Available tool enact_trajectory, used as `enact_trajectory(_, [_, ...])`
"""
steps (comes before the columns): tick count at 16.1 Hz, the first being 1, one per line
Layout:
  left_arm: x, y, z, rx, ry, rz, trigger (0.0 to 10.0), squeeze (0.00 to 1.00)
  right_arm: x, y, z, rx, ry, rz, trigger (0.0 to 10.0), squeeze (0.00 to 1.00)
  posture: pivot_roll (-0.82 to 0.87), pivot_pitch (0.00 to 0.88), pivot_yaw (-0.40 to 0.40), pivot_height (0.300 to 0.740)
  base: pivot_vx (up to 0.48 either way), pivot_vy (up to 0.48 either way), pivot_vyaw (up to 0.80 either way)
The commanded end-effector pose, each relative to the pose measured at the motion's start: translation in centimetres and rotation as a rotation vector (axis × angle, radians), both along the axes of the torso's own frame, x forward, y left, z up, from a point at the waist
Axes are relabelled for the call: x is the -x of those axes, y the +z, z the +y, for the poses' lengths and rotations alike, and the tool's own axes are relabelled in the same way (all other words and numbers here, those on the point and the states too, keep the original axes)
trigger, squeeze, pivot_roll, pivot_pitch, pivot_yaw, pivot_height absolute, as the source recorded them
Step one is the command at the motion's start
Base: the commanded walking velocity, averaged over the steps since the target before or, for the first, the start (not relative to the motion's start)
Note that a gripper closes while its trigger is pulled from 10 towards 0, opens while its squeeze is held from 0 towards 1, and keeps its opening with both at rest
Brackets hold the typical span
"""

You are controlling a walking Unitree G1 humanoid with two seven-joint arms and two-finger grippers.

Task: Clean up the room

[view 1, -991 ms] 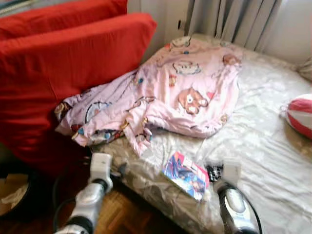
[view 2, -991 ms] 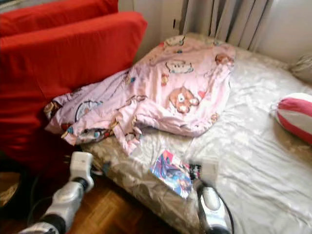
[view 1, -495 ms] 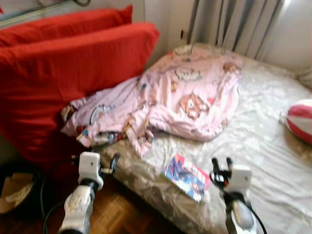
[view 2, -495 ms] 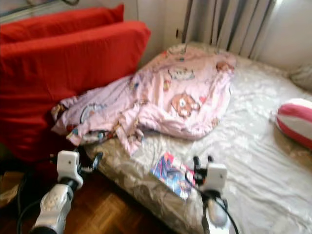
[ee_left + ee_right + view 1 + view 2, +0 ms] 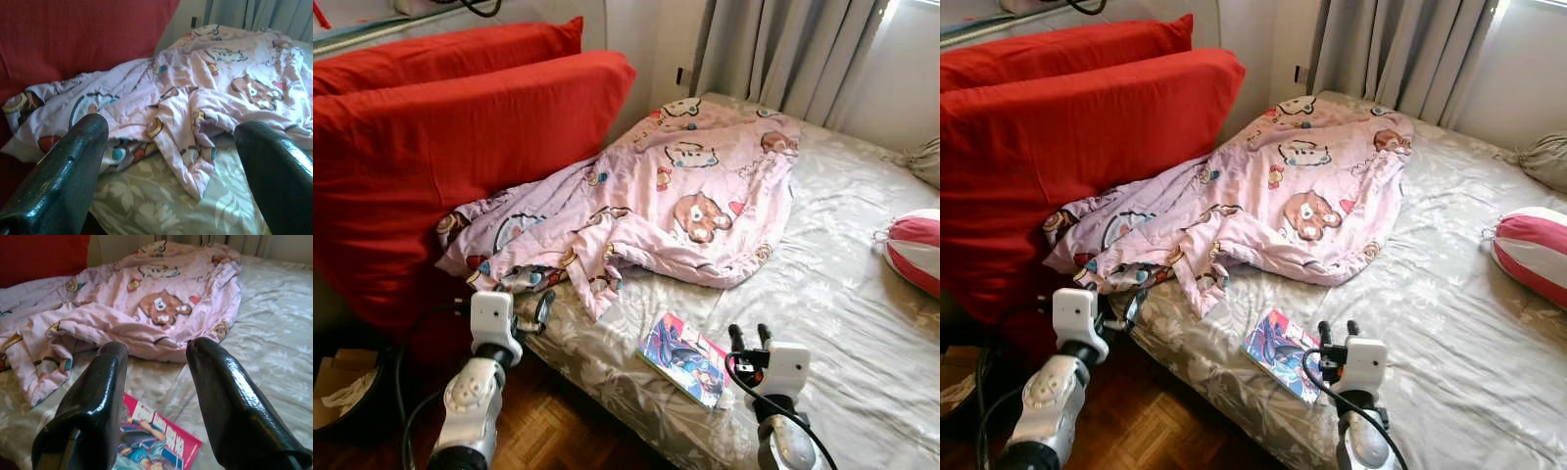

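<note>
Bedside scene with both arms raised toward the bed (image 5: 842, 294). A thin comic book (image 5: 686, 357) lies flat on the patterned sheet near the mattress edge, just in front of the right tool (image 5: 751, 338), whose two black fingers stand apart with nothing between them. The left tool (image 5: 542, 309), fingers likewise spread and empty, hangs at the mattress corner, near the hem of a crumpled pink cartoon-print blanket (image 5: 675, 196) that runs from the bed's middle to the red cushions (image 5: 450, 147) propped beside it. A striped pillow (image 5: 915, 250) sits well apart at the far side. The book is judged light and limp, its glossy cover likely slippery; lying flat on a yielding mattress, it is best pinched at a free corner or along the edge nearest the tool. The blanket is soft and bulky, so a bunched fold near its hem offers the surest hold
</note>
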State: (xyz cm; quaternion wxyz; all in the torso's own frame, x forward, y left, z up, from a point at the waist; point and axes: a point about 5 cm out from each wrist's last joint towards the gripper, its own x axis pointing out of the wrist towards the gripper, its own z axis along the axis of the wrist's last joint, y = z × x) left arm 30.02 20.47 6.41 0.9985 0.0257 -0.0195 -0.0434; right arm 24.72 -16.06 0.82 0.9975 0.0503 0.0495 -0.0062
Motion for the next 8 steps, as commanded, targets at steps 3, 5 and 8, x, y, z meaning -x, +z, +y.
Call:
enact_trajectory(3, [-0.42, 0.41, -0.12, 0.01, -0.014, 0.001, 10.0, 0.0, -0.68, 0.35, -0.38, 0.011, -0.022, 0.016, 10.0, 0.0, -0.02, 0.063, -0.045, 0.73, 0.0, 0.0, 0.0])
enact_trajectory(5, [-0.32, 0.39, -0.03, 0.008, -0.015, 0.004, 10.0, 0.0, -0.75, 0.57, -0.35, 0.016, -0.015, 0.008, 10.0, 0.0, -0.03, 0.083, -0.04, 0.71, 0.0, 0.0, 0.0])
enact_trajectory(8, [-0.38, 0.65, -0.01, 0.007, -0.021, 0.003, 10.0, 0.0, -1.03, 1.14, -0.12, -0.011, -0.011, -0.026, 10.0, 0.0, -0.03, 0.102, -0.041, 0.706, 0.0, 0.0, 0.0])
